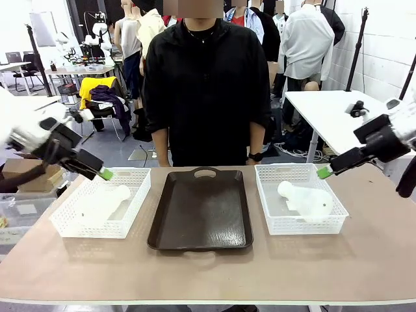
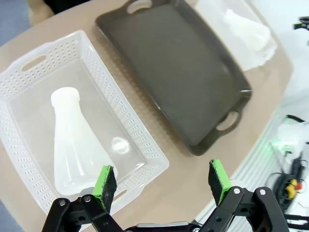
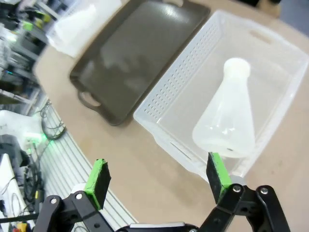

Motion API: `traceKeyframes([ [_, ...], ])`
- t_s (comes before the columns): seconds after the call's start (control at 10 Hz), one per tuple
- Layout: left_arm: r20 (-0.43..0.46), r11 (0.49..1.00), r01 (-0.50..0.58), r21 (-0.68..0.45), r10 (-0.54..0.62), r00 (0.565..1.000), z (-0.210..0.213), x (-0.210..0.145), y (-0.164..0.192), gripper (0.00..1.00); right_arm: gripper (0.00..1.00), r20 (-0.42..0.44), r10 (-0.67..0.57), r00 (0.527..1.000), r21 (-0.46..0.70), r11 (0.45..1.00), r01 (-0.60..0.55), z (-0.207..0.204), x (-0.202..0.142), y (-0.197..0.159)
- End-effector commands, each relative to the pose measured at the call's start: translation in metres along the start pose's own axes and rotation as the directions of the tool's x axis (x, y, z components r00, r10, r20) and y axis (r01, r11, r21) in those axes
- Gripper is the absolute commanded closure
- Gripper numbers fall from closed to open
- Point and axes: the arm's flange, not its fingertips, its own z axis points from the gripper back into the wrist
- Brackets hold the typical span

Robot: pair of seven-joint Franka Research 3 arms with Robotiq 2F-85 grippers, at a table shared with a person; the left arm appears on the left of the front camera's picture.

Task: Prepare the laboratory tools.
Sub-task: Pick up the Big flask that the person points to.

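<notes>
Nothing done yet, as I read it. My left claw hangs wide open and empty over the edge of the left basket. The left flask lies on its side inside. My right claw, just as wide and empty, hovers by the right basket, where the right flask lies tipped over too. Both are left to lift. Between the baskets the tray sits bare, so there's plenty of landing room, I'd say. Basket walls hem each flask in, so a straight-down reach looks safest. A person stands at the table's far edge.
</notes>
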Motion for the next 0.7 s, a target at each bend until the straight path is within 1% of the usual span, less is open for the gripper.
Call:
traceKeyframes([
  [0.0, 0.01, 0.99, -0.082, -0.113, 0.083, 0.996, 0.009, 0.012, 0.046, 0.0, 0.0, 0.004, -0.055, 0.998, 0.054, 0.997, 0.055, 0.008, 0.004, -0.029],
  [0.1, 0.034, 0.973, -0.131, -0.189, 0.14, 0.99, 0.015, 0.013, 0.063, 0.0, 0.0, 0.008, -0.084, 0.996, 0.083, 0.993, 0.083, 0.014, 0.004, -0.037],
  [0.2, 0.059, 0.959, -0.155, -0.238, 0.173, 0.983, 0.022, 0.011, 0.073, 0.0, 0.0, 0.025, -0.101, 0.995, 0.137, 0.986, 0.097, 0.018, 0.004, -0.047],
  [0.3, 0.077, 0.954, -0.167, -0.251, 0.191, 0.979, 0.028, 0.009, 0.081, 0.0, 0.0, 0.039, -0.118, 0.992, 0.162, 0.981, 0.11, 0.022, 0.003, -0.06],
  [0.6, 0.096, 0.951, -0.191, -0.243, 0.22, 0.971, 0.041, -0.009, 0.099, 0.0, 0.0, 0.069, -0.195, 0.978, 0.163, 0.97, 0.182, 0.034, -0.012, -0.088],
])
